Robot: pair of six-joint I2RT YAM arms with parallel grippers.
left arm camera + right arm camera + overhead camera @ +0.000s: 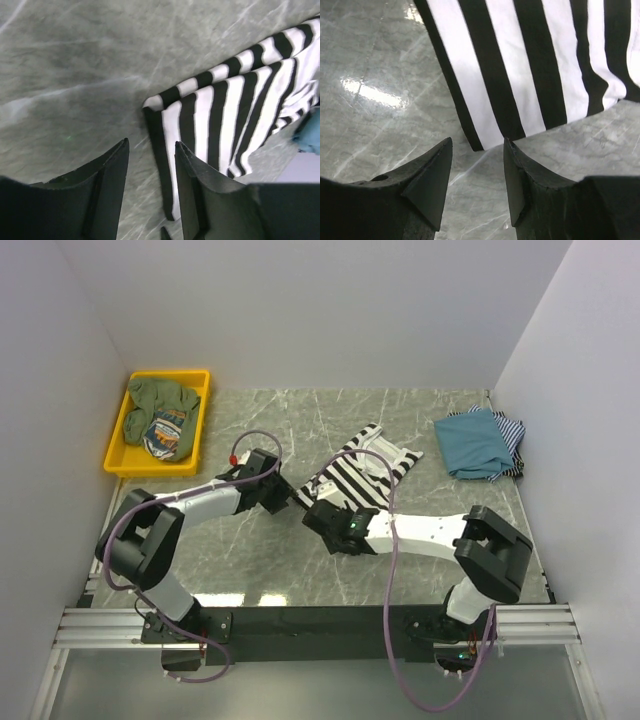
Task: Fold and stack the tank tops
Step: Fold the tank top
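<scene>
The left claw (151, 145) is seen with its jaws parted and nothing held between them; the bare marbled table (75, 75) and the edge of a striped tank top are framed in the gap. The black-and-white striped tank top (235, 115) is laid flat on the table just ahead of this claw and to its right, with a doubled-over corner nearest the claw's right finger (197, 187); whether cloth and finger touch cannot be told. The right claw (477, 142) is likewise held open and empty, low over the table. The same top's edge is spread directly ahead of it, and one dark-bordered corner is placed just beyond the gap between the fingertips. Well to the right of the right claw and farther out, a teal-blue tank top (472, 443) is piled on thin-striped tank tops (513, 432) near the wall. Well off to the left of the left claw and farther out, a yellow tray (118, 440) is set, with a green garment (160, 398) bundled in it.
</scene>
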